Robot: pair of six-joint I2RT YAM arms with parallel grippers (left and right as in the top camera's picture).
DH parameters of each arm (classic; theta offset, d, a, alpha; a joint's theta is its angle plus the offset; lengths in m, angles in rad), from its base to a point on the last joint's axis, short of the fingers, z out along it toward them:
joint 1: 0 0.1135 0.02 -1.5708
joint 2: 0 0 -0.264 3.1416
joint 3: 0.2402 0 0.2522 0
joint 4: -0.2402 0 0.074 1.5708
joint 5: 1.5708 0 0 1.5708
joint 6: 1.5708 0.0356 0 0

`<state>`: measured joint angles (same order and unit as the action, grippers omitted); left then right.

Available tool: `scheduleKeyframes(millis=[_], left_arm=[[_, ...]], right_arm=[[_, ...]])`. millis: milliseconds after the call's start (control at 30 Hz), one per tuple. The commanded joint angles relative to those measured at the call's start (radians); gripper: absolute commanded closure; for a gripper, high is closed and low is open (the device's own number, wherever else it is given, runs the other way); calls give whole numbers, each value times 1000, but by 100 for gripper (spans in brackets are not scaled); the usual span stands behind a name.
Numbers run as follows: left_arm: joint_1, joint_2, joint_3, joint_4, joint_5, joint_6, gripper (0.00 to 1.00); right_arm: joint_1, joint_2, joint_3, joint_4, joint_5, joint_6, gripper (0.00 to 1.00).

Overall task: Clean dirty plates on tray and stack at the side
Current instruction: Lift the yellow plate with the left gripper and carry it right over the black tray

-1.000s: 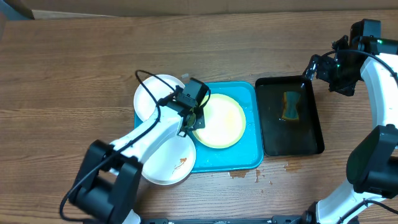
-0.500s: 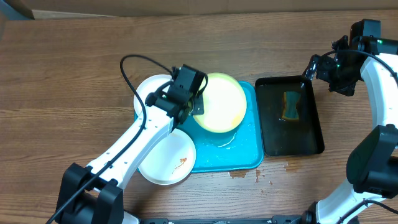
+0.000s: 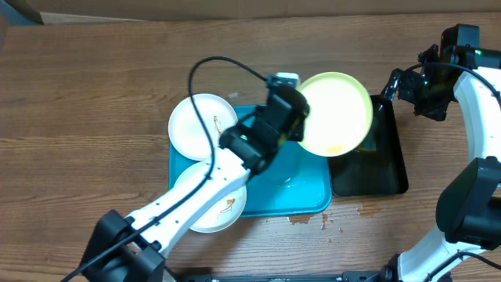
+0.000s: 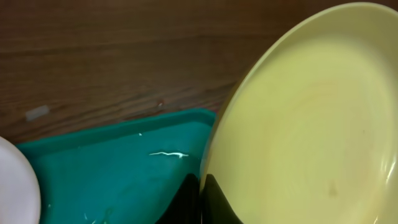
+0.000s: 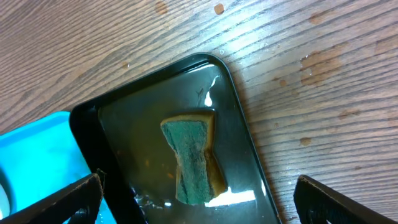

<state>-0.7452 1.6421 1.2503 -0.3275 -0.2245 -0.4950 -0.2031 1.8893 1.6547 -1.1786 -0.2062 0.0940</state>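
Note:
My left gripper (image 3: pixel 300 119) is shut on the rim of the yellow-green plate (image 3: pixel 335 113) and holds it tilted in the air over the right end of the turquoise tray (image 3: pixel 291 192) and the left part of the black tray. In the left wrist view the jaws (image 4: pixel 200 198) pinch the plate's edge (image 4: pixel 311 124) above the wet tray (image 4: pixel 112 168). Two white plates lie at the tray's left end, one at the back (image 3: pixel 200 125) and one at the front (image 3: pixel 219 205) with an orange smear. My right gripper (image 3: pixel 403 86) is open and empty above the black tray's far corner.
The glossy black tray (image 3: pixel 380 168) holds water and a green-yellow sponge (image 5: pixel 193 158); the lifted plate hides part of the sponge in the overhead view. Brown spill spots (image 3: pixel 301 219) lie on the wood in front of the turquoise tray. A cable loops over the left arm.
My left gripper has lifted the yellow-green plate off the turquoise tray and carried it right and back, over the black tray's left side. The right arm has not moved.

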Motion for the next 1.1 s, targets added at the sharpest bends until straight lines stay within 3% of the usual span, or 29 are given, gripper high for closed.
scheduleKeyframes(millis=[0, 667, 1067], left_arm=[[-59, 43, 21, 51, -137, 82, 96], [-293, 92, 21, 353, -438, 664, 96], [-396, 92, 21, 445, -513, 950, 96]], right_arm=[[0, -32, 12, 3, -4, 4, 0], [0, -32, 12, 3, -4, 4, 0], [0, -32, 12, 3, -4, 4, 0]])
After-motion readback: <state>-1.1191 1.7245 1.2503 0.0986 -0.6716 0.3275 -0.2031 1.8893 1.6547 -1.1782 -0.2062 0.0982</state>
